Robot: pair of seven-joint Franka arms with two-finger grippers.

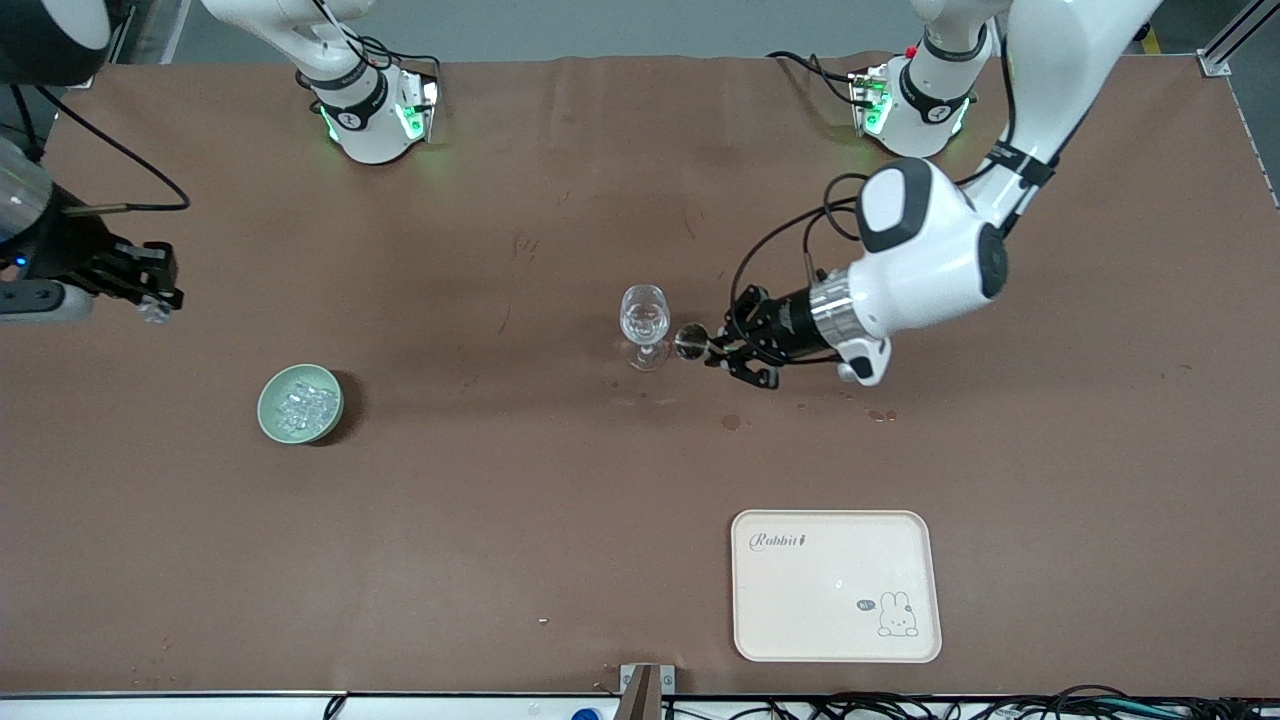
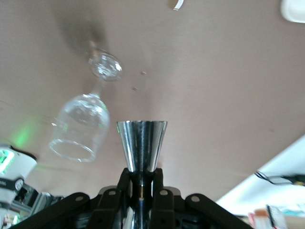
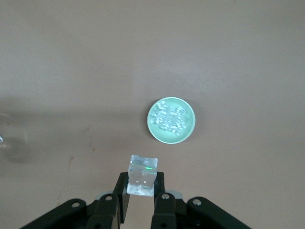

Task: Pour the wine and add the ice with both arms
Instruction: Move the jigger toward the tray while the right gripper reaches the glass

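1. Two white robot arms work over a brown table. Going across the front view from its left edge, the first thing met is the right gripper (image 1: 150, 300), up in the air over bare table at the right arm's end.
2. Its fingers are pinched on a single ice cube (image 3: 142, 175), clear and glassy, held between the pads in the right wrist view.
3. A pale green bowl (image 1: 272, 415) comes next, resting on the table nearer the front camera than that gripper. A heap of ice cubes (image 1: 303, 402) lies inside it.
4. At the middle of the table stands the wine glass (image 1: 644, 325), upright on its foot. Its bowl glints, and I cannot tell how much wine it holds.
5. Just beside the glass, toward the left arm's end, is the left gripper (image 1: 722, 352). It is turned on its side, and its fingers are clamped on the narrow waist of a shiny metal jigger (image 2: 141, 149).
6. The jigger's open mouth faces the front camera, close to the glass bowl; whether they touch I cannot tell.
7. A few small dark wet spots (image 1: 731, 422) mark the table nearer the front camera than the left gripper.
8. A cream tray (image 1: 760, 620) with a rabbit drawing lies near the front edge, toward the left arm's end, well apart from the glass.
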